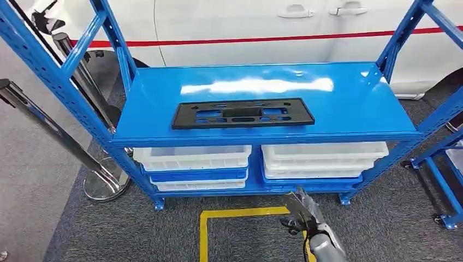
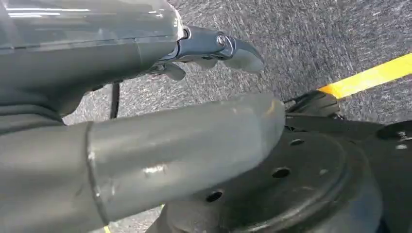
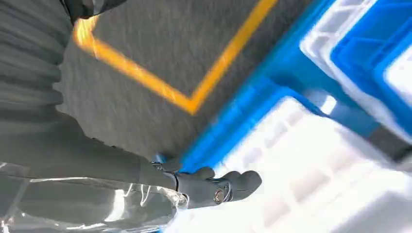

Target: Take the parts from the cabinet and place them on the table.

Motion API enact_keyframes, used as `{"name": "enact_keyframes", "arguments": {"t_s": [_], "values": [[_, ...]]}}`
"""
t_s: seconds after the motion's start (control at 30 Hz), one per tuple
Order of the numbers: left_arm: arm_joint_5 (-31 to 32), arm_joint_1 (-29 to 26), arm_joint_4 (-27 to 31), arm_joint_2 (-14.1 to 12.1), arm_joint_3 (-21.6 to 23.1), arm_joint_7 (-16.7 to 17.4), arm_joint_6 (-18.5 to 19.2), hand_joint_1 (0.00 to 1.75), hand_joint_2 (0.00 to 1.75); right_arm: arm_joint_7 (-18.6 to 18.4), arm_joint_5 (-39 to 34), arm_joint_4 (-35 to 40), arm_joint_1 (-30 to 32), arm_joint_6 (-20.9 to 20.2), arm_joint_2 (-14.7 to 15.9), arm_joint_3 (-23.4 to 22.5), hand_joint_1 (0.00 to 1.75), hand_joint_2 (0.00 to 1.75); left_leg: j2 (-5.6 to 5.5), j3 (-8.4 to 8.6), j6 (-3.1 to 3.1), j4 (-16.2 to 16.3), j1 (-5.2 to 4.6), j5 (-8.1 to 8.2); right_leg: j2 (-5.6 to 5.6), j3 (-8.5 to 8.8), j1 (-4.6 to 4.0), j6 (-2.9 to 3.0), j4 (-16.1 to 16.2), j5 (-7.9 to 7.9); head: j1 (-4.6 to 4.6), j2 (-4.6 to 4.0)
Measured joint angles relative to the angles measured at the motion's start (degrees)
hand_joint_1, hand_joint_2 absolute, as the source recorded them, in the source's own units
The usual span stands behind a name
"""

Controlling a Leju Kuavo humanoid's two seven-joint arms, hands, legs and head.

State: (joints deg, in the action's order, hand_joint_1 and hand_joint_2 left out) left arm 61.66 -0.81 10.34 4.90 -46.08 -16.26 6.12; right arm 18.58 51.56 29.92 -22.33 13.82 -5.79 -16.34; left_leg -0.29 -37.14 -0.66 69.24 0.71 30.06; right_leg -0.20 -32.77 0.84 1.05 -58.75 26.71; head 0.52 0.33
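black part point(image 1: 243, 113) flat on blue shelf point(image 1: 360, 103); white bins point(image 1: 192, 157) below.

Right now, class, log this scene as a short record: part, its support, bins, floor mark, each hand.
Part: flat black plastic panel with cut-outs, lying on the shelf
Support: blue metal rack shelf
Bins: white plastic trays, stacked below
Floor mark: yellow tape outline
Right hand: low, holding nothing
Left hand: hanging, holding nothing
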Motion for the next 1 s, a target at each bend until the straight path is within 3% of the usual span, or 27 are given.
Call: {"name": "enact_keyframes", "arguments": {"t_s": [0.03,0.07,0.1,0.2,0.23,0.27,0.3,0.37,0.4,0.43,0.47,0.5,0.57,0.6,0.67,0.77,0.8,0.87,0.9,0.93,0.97,1.0], "values": [[0.58,0.3,0.0,0.0,-0.24,-0.11,0.02,0.0,0.0,-0.46,1.12,0.82,-0.66,0.82,0.0,1.49,0.0,1.75,0.02,2.43,0.18,-5.51,0.02,-2.91,0.02,0.16,0.03,-0.17,-0.03,0.11,0.0,0.0],[1.07,0.56,0.0,0.0,-0.43,-0.24,0.09,0.0,0.0,-1.0,2.11,1.55,-1.28,1.52,0.02,2.85,0.0,1.75,0.11,4.02,0.48,-9.63,-0.01,-3.92,0.0,0.21,0.01,-0.37,-0.04,0.21,-0.02,0.0],[1.62,0.92,0.0,0.13,-0.74,-0.35,0.18,0.0,0.0,-1.55,3.13,2.25,-2.1,2.29,0.02,4.28,0.0,1.75,0.07,4.6,0.66,-10.75,-0.34,-3.37,0.04,-0.04,-0.41,-0.71,-0.3,0.25,0.0,0.0],[3.1,1.54,0.0,0.39,-1.55,-0.74,0.33,0.0,0.0,-3.34,6.21,4.57,-4.02,4.28,0.02,8.37,0.0,1.75,-0.04,4.2,1.5,-10.57,-0.56,-3.64,0.08,-0.19,-0.21,-1.57,0.17,-0.2,-0.02,0.0],[3.66,1.75,0.0,0.61,-1.77,-0.85,0.35,0.0,0.0,-3.99,7.29,5.52,-4.63,4.98,0.02,9.73,0.0,1.75,-0.02,4.43,2.06,-11.28,-0.2,-4.01,0.09,-0.1,-0.42,-1.99,0.15,-0.15,-0.02,0.0],[4.08,1.9,0.0,0.7,-1.96,-0.92,0.37,0.0,0.0,-4.59,8.19,6.46,-5.12,5.69,0.15,10.85,0.0,1.75,0.06,4.71,2.44,-11.67,-0.07,-4.28,0.18,-0.28,-0.02,-2.12,-0.69,0.63,-0.02,0.0],[4.61,2.12,0.0,0.79,-2.25,-1.05,0.44,0.0,0.0,-5.2,9.18,7.3,-5.85,6.38,0.26,12.13,0.0,1.75,0.09,4.68,2.79,-11.71,-0.09,-4.38,0.17,-1.63,-0.06,-2.17,-3.35,2.55,-0.07,0.0],[5.62,2.63,0.0,0.96,-2.75,-1.25,0.5,0.0,0.0,-6.58,11.13,8.96,-6.84,7.74,0.46,15.04,0.0,1.75,0.13,4.51,3.06,-11.64,-0.18,-4.37,0.19,-5.95,-0.06,-2.39,-12.28,6.65,-0.04,0.0],[6.09,2.92,0.0,0.98,-2.97,-1.31,0.5,0.0,0.0,-7.4,12.23,9.85,-7.07,8.47,0.74,16.68,0.0,1.75,0.11,4.51,3.11,-11.61,-0.22,-4.35,0.19,-7.93,-0.06,-2.48,-16.17,7.74,-0.04,0.0],[6.51,3.11,0.0,1.12,-3.21,-1.42,0.52,0.0,0.0,-8.13,13.14,10.56,-7.3,9.0,0.92,17.97,0.0,1.75,0.03,4.54,3.12,-11.53,-0.23,-4.34,0.19,-8.86,-0.06,-2.49,-17.64,7.38,-0.04,0.0],[6.95,3.24,0.0,1.18,-3.45,-1.55,0.55,0.0,0.0,-8.83,14.05,11.37,-7.6,9.53,1.05,19.15,0.0,1.75,-0.04,4.61,3.13,-11.44,-0.23,-4.25,0.18,-8.39,-0.05,-2.42,-16.09,5.56,-0.07,0.0],[7.45,3.38,0.0,1.29,-3.67,-1.66,0.66,0.0,0.0,-9.6,14.91,12.33,-8.03,10.1,1.22,20.22,0.0,1.75,-0.06,4.67,3.08,-11.24,-0.23,-4.09,0.17,-6.93,-0.05,-2.31,-12.59,3.0,-0.04,0.0],[8.28,3.8,0.0,1.44,-4.15,-1.75,0.77,0.0,0.0,-11.26,16.74,14.6,-9.55,11.37,1.6,23.04,0.0,1.75,-0.06,4.66,2.66,-10.7,-0.25,-3.67,0.16,-2.64,-0.06,-1.87,-2.92,-1.89,-0.04,0.0],[8.8,4.05,0.0,1.66,-4.35,-1.79,0.87,0.0,0.0,-12.21,17.69,15.62,-10.41,12.17,1.86,24.75,0.0,1.75,-0.03,4.38,2.33,-10.34,-0.78,-3.44,0.19,-1.97,-0.53,-1.78,-1.4,-0.96,-0.06,0.0],[9.7,4.65,0.0,1.77,-4.72,-1.94,0.94,0.0,0.0,-13.99,19.53,17.85,-11.14,13.43,2.14,27.46,0.0,1.75,-0.03,4.16,1.85,-10.41,-0.63,-3.54,0.27,-2.17,-0.52,-1.5,-0.91,-0.92,-0.04,0.0],[10.97,5.04,0.0,1.88,-5.2,-2.12,0.98,0.0,0.0,-17.04,22.2,21.02,-11.94,14.94,2.56,30.13,0.0,1.75,0.01,3.93,0.89,-9.91,-0.49,-2.87,0.19,-1.95,-0.07,-0.39,-0.29,-1.34,0.0,0.0],[11.32,5.22,0.0,1.9,-5.4,-2.16,1.03,0.0,0.0,-17.99,23.01,22.08,-12.61,15.63,2.69,31.23,0.0,1.75,0.01,2.99,0.6,-7.8,-0.45,-1.32,0.25,-2.0,-0.01,-0.06,-0.28,-1.36,0.0,0.0],[12.26,5.73,0.0,1.97,-5.7,-2.29,1.05,0.0,0.0,-20.05,24.92,24.31,-13.48,17.07,2.95,33.9,0.0,1.75,0.0,-1.15,0.13,1.17,-0.24,3.11,0.24,-2.03,-0.11,0.19,-0.29,-1.31,0.0,0.0],[12.72,5.96,0.0,2.1,-5.86,-2.36,1.09,0.0,0.0,-21.01,25.75,25.22,-13.65,17.57,3.13,35.1,0.0,1.75,0.0,-3.14,-0.03,5.14,-0.18,4.42,0.21,-2.03,-0.16,0.25,-0.33,-1.26,-0.02,0.0],[13.07,6.11,0.0,2.21,-5.97,-2.43,1.14,0.0,0.0,-21.95,26.58,26.14,-13.74,18.05,3.3,36.3,0.0,1.75,0.0,-4.28,-0.15,7.17,-0.13,4.46,0.2,-2.02,-0.18,0.27,-0.34,-1.25,0.0,0.0],[13.55,6.23,0.0,2.27,-6.12,-2.47,1.14,0.0,0.0,-22.96,27.49,27.25,-13.86,18.57,3.5,37.6,0.0,1.75,0.01,-4.08,-0.17,6.39,-0.09,3.09,0.21,-1.97,-0.18,0.27,-0.36,-1.23,-0.02,0.0],[13.99,6.39,0.0,2.3,-6.31,-2.56,1.14,0.0,0.0,-23.83,28.33,28.29,-14.04,19.08,3.65,38.6,0.0,1.75,0.01,-2.71,-0.09,3.07,-0.07,0.74,0.26,-1.95,-0.16,0.23,-0.4,-1.21,0.0,0.0]]}}
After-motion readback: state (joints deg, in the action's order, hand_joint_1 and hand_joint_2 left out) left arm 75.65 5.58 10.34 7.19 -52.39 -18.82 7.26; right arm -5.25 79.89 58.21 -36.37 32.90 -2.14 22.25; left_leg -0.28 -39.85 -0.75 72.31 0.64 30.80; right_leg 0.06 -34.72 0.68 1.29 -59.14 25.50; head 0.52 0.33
